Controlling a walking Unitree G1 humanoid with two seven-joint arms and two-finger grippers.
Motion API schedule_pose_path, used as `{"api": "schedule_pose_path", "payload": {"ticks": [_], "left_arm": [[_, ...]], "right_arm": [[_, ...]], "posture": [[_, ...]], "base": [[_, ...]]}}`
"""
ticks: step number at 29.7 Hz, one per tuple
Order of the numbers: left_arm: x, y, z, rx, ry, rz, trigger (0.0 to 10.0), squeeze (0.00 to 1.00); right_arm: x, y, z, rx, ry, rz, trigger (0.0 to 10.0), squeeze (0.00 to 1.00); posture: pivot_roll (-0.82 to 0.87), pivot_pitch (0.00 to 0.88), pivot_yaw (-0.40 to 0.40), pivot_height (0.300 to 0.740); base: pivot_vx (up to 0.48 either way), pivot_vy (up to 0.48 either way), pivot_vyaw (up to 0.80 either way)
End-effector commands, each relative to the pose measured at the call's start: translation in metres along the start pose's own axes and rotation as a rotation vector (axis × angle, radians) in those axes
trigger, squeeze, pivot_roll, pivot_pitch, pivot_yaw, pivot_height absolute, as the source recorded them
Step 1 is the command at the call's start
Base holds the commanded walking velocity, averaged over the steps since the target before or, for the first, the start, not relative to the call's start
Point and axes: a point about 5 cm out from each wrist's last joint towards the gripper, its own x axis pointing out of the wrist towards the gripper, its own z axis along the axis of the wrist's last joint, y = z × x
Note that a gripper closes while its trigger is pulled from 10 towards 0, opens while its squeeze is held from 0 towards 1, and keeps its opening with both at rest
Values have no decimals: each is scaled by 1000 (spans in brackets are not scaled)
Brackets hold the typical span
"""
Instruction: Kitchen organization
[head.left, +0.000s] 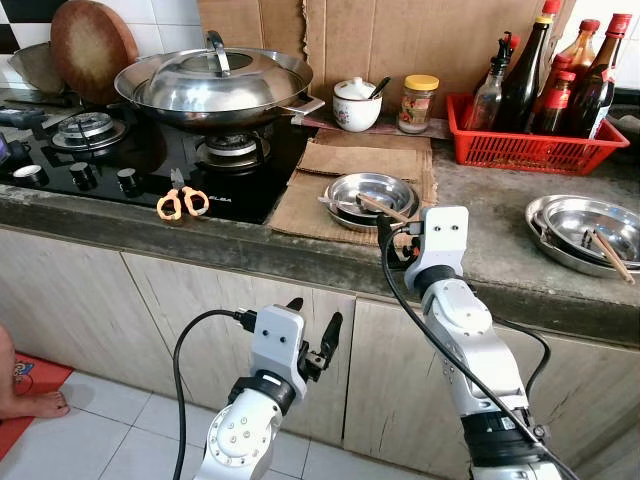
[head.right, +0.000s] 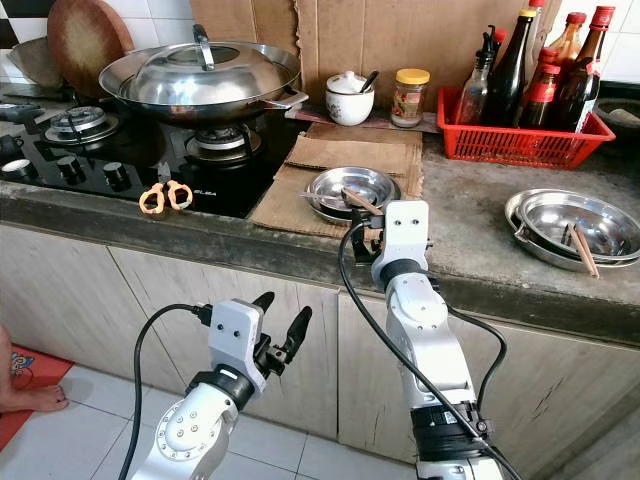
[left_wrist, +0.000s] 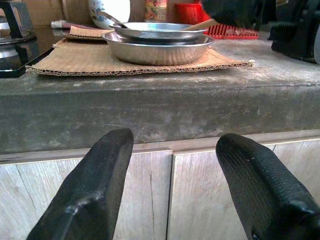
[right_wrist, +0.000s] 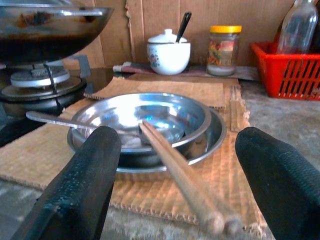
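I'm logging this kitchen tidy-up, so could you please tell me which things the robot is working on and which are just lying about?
Where it's working:
- right gripper, open at the counter edge
- chopsticks between its fingers
- stacked steel bowls

Lying about:
- wok
- scissors
- red basket of bottles
- left gripper, idle

Right gripper (right_wrist: 170, 170) raised, left gripper (left_wrist: 175, 185) low — fingers spread

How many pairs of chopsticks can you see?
2. One pair of chopsticks rests in the steel bowls on the cardboard, just ahead of the right gripper. The other pair lies in the steel dishes further right.
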Motion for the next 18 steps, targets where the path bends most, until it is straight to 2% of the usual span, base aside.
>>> {"api": "schedule_pose_path", "payload": {"ticks": [1, 7, 8, 9, 10, 12, 16, 17, 18], "left_arm": [[2, -1, 3, 11, -18, -4, 10000, 0], [2, 0, 3, 15, -18, -2, 10000, 0], [2, 0, 2, 15, -18, -2, 10000, 0], [2, 0, 2, 16, -18, -2, 10000, 0], [2, 0, 2, 16, -18, -2, 10000, 0], [2, 0, 2, 17, -19, -1, 10000, 0], [3, 1, 3, 18, -20, 0, 10000, 0], [3, 1, 3, 19, -19, 1, 10000, 0], [3, 1, 3, 19, -20, 1, 10000, 0]], "right_arm": [[3, 0, 3, 11, -14, 1, 10000, 0], [6, 1, 4, 19, -20, 2, 9922, 0], [6, 1, 5, 20, -20, 5, 6314, 0], [7, 2, 5, 21, -21, 9, 5176, 0], [7, 2, 5, 21, -21, 10, 5176, 0], [7, 2, 5, 21, -21, 12, 0, 0], [9, 1, 6, 21, -24, 15, 0, 0], [9, 2, 6, 8, -22, 26, 2824, 0], [9, 2, 6, 7, -21, 29, 8549, 0]], "posture": [[132, 0, -39, 740], [132, 0, -40, 740], [133, 0, -41, 740], [132, 0, -39, 740], [132, 0, -39, 740], [132, 0, -40, 740], [131, 0, -42, 740], [130, 0, -39, 740], [128, 0, -42, 740]], "base": [[0, 0, 0], [0, 0, 0], [0, 0, 0], [0, 0, 0], [0, 0, 0], [0, 0, 0], [0, 0, 0], [0, 0, 0], [0, 0, 0]]}}
